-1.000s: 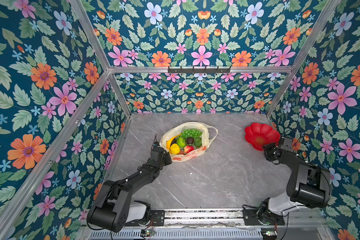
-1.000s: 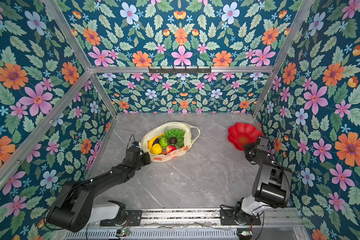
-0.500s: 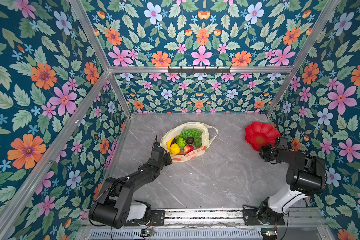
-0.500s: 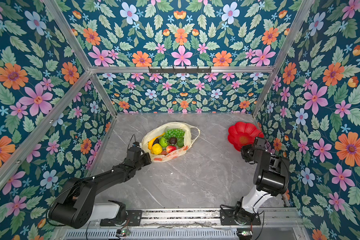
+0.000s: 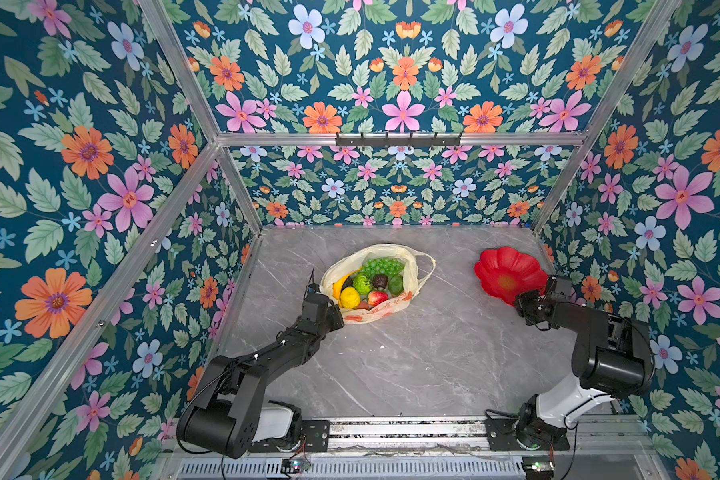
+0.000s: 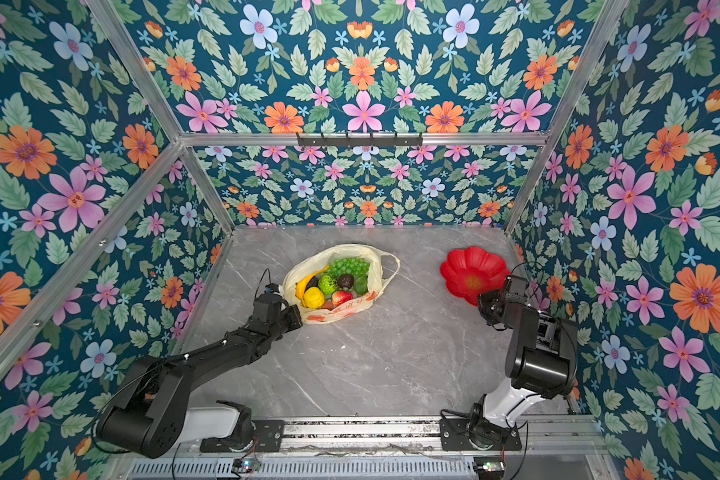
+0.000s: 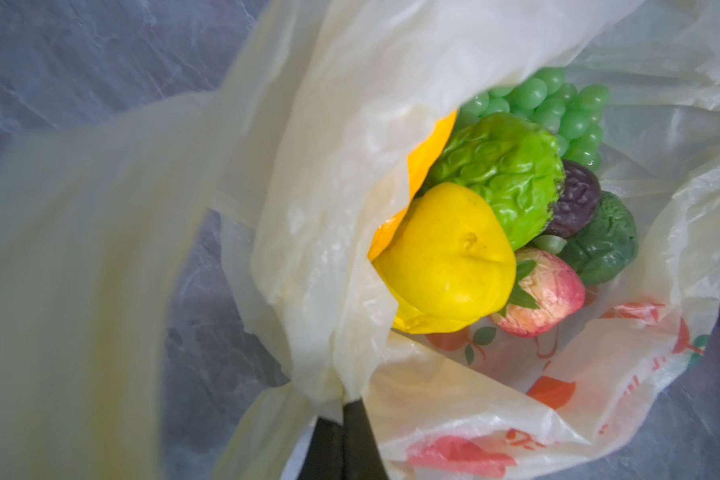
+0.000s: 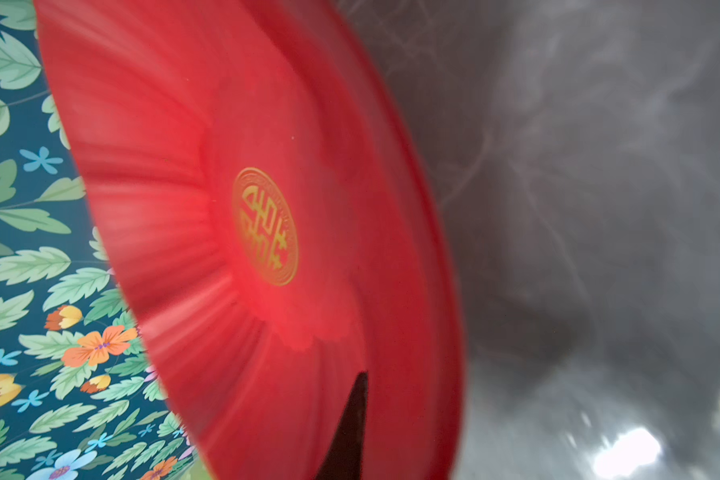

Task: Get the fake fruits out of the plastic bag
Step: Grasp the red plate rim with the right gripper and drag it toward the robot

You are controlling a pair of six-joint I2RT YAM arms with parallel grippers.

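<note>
Left hand (image 7: 344, 415) clamped on the edge of the plastic bag (image 7: 329, 187), fake fruits (image 7: 495, 199) lying just beyond inside it

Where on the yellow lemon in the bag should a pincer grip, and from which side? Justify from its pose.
Grip the yellow lemon across its rounded middle, coming from above through the open mouth of the plastic bag. Its top lies bare, while the bag wall, banana and strawberry crowd its flanks, so a sideways approach looks blocked.
</note>
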